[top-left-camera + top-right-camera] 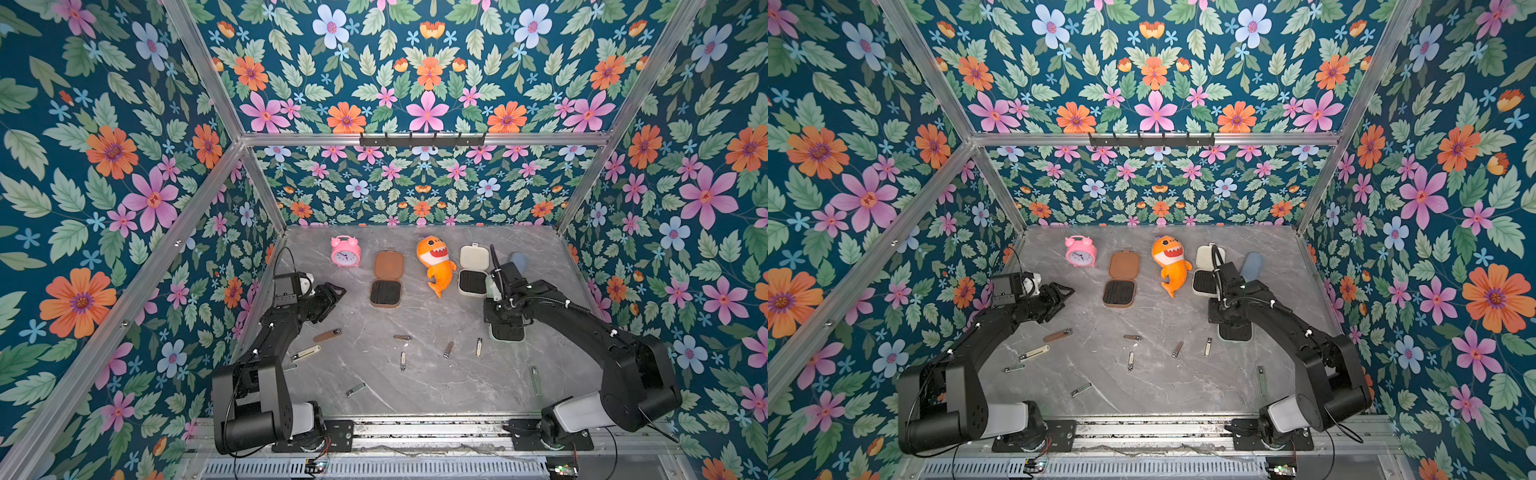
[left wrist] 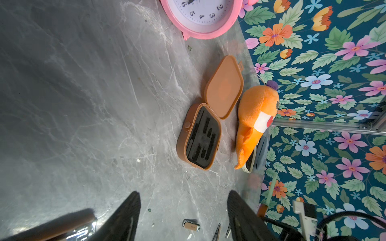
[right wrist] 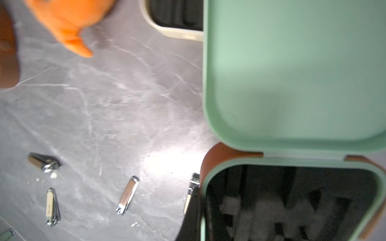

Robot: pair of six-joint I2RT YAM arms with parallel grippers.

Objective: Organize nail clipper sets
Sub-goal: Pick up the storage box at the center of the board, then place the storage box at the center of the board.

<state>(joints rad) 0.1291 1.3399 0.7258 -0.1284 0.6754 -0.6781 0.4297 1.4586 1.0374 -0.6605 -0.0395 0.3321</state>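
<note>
Surface: grey marble table (image 1: 436,390), clippers (image 1: 402,360) strewn in front
Room: floral walls (image 1: 124,187), aluminium frame (image 1: 415,139)
Cases: brown case (image 1: 386,293), cream case (image 1: 473,282) agape at rear; mint case (image 3: 292,73) beneath right gripper (image 1: 503,321)
Grippers: left gripper (image 2: 183,196) spread, empty; right closed

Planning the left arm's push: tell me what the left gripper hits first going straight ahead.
Probably the brown case, whose open base lies straight ahead of the left gripper, with only table between. Height is unclear; it might pass over.
</note>
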